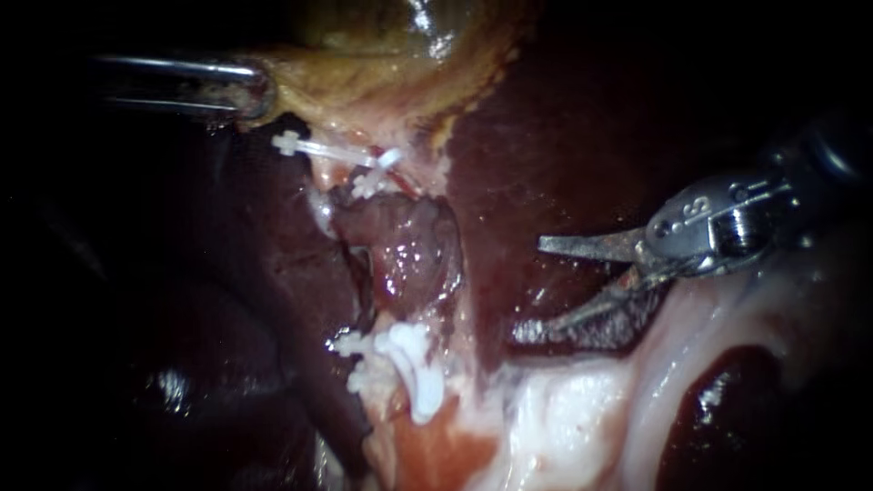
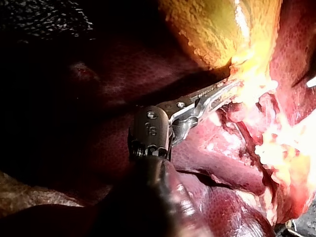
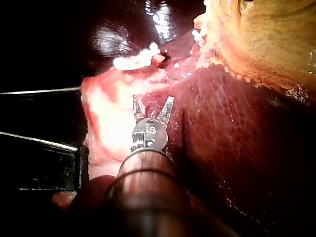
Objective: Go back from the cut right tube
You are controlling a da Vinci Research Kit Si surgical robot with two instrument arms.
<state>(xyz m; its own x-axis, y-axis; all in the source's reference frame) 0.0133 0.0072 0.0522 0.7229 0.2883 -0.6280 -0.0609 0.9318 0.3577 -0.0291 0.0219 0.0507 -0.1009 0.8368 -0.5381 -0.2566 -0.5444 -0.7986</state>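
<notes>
Gaping over the liver [image 1: 564, 136] in the endoscope view, right instrument [image 1: 546, 285] jaws hold nothing, well apart from the cut tube [image 1: 380, 380] and its clips [image 1: 418, 373]. Left wrist view: left instrument [image 2: 229, 89] jaws clamp the gallbladder [image 2: 212, 34] edge. Right wrist view: right jaws spread, empty.

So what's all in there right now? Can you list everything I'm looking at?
liver: one, dark red, fills most of the endoscope view.
gallbladder: one, yellow-green, at the top.
upper clips: two as far as I can tell, white, just below the gallbladder.
lower clips: a cluster, count unclear, white, across a stretch of reddish tissue from the upper clips.
pale tissue: one patch, white-pink, below the right instrument.
left instrument: one, silver, comes in from the left, jaws shut on the gallbladder's edge.
right instrument: one, grey metal, comes in from the right, jaws open and holding nothing, over the liver, apart from the clips.
</notes>
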